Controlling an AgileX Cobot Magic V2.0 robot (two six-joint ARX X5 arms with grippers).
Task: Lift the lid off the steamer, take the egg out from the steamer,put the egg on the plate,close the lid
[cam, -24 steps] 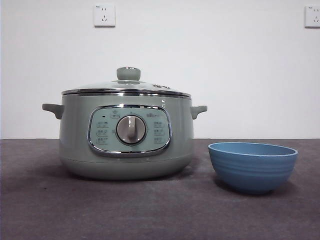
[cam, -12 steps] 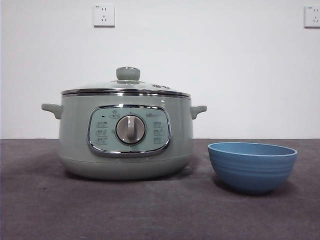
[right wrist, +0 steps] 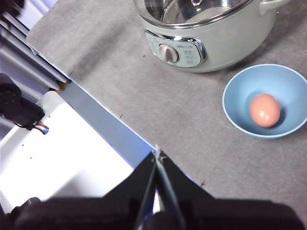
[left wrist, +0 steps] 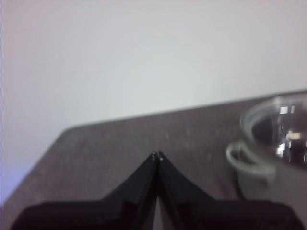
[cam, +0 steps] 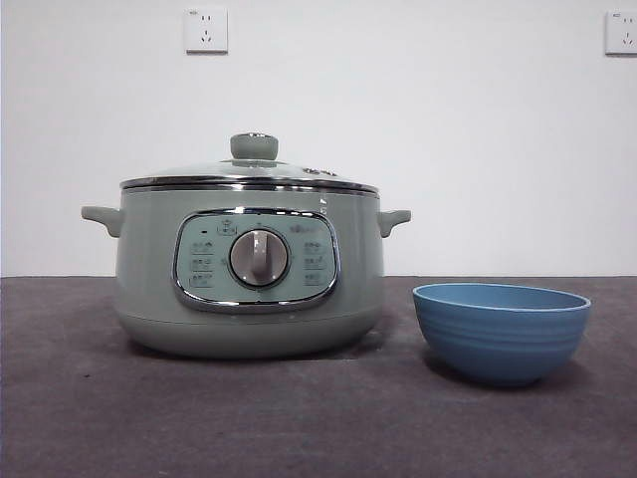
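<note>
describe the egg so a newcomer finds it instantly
Find the big sage-green steamer with the glass lid on the grey table. Beside it, on the dial side, sits a small blue plate shaped like a bowl. The egg lies inside it: smooth, orange-brown, the only warm-coloured thing around.

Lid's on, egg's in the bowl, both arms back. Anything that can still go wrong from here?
Little is left. The egg lies loose in the round plate, so a knock to the table may roll it. The plate stands close beside the steamer; an arm passing low could clip either. The lid looks seated, but its far rim is hidden.
</note>
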